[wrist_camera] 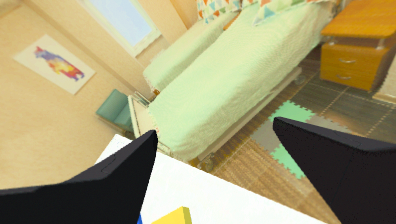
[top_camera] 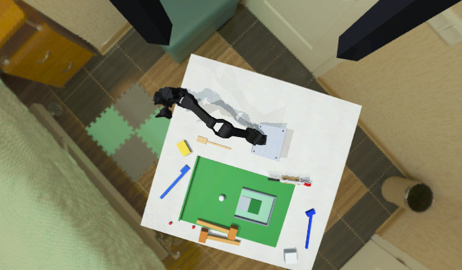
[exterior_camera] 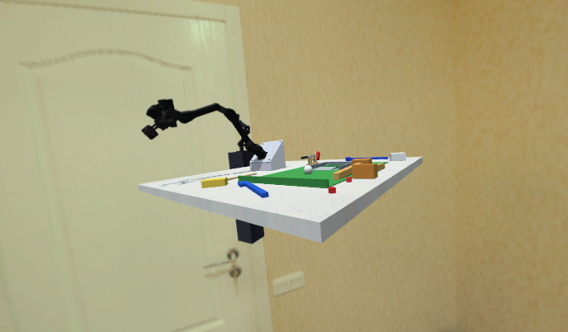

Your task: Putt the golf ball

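Note:
A thing that looks like the red putter rests on a small stand [top_camera: 290, 178] at the green mat's edge near the arm's base. Its red head [top_camera: 307, 184] [exterior_camera: 318, 155] is at one end and a black part [top_camera: 273, 179] at the other; its shaft is hard to make out. The white golf ball [top_camera: 221, 198] [exterior_camera: 308, 169] sits on the green mat [top_camera: 206, 178]. The grey ramp [top_camera: 244, 203] faces it, leading to the dark green raised square [top_camera: 255, 206] inside a grey border. My gripper [top_camera: 158, 105] [exterior_camera: 155, 120] [wrist_camera: 215, 128] is open and empty, high beyond the table's left edge, far from putter and ball.
A yellow block [top_camera: 184, 148] [exterior_camera: 214, 182], tan paddle [top_camera: 214, 144] and blue putter [top_camera: 174, 182] [exterior_camera: 253, 188] lie left of the mat. Orange mallets [top_camera: 214, 227] lie at its lower edge, near red cubes [top_camera: 170, 223] [exterior_camera: 332, 190]. Another blue putter [top_camera: 309, 230] and white box [top_camera: 290, 256] lie right.

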Motion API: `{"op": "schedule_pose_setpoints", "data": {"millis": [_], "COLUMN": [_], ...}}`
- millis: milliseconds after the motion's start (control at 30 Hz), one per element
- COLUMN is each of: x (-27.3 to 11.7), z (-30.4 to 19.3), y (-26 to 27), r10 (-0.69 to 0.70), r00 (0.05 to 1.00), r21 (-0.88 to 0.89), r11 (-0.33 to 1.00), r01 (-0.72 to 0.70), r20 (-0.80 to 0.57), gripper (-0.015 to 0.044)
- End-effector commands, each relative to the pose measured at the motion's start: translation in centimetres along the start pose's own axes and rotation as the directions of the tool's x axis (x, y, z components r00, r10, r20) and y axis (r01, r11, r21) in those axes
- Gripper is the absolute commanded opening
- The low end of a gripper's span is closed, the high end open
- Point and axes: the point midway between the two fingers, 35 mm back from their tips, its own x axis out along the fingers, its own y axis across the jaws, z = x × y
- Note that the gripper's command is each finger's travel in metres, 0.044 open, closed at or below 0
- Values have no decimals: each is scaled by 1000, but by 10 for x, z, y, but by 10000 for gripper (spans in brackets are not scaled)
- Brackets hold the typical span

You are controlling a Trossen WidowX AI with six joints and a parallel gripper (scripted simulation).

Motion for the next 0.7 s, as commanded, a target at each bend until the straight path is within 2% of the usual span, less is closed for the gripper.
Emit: {"op": "schedule_pose_setpoints", "data": {"millis": [0, 333, 667], "x": [30, 113, 173], "z": [-26, -103, -193], "y": [2, 47, 140], "r10": [35, 147, 283], "r00": [999, 985, 927], "r21": [68, 215, 304], "r11": [997, 968, 931], "r01": [-35, -126, -204], "r20": [-8, -86, -244], "gripper": [440, 440, 440]}}
